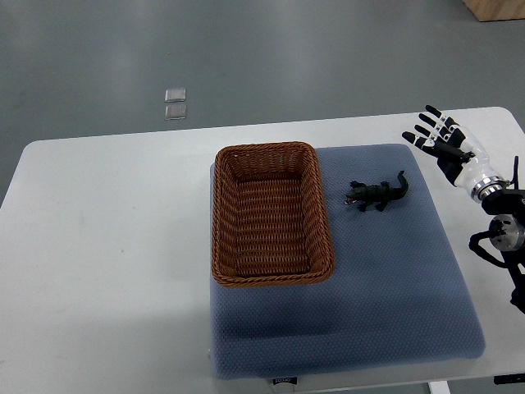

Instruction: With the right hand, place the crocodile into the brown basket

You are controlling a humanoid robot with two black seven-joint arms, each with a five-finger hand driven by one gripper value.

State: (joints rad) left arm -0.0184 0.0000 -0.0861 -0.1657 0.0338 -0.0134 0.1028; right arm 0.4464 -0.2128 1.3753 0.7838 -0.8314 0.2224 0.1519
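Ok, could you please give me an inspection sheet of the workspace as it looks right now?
Surface: white table with a blue-grey mat on its right half.
Job's things: brown basket empty, on the mat; crocodile on the mat, right of the basket, apart from it.
Clutter: nothing seen.
Hands: right hand open, over the table's far right corner; left hand not in view.
Cables: nothing seen on the table.
Surroundings: grey floor; two small clear squares on it.

The right robot hand [447, 144] has its arm [502, 226] cut off at the edge.
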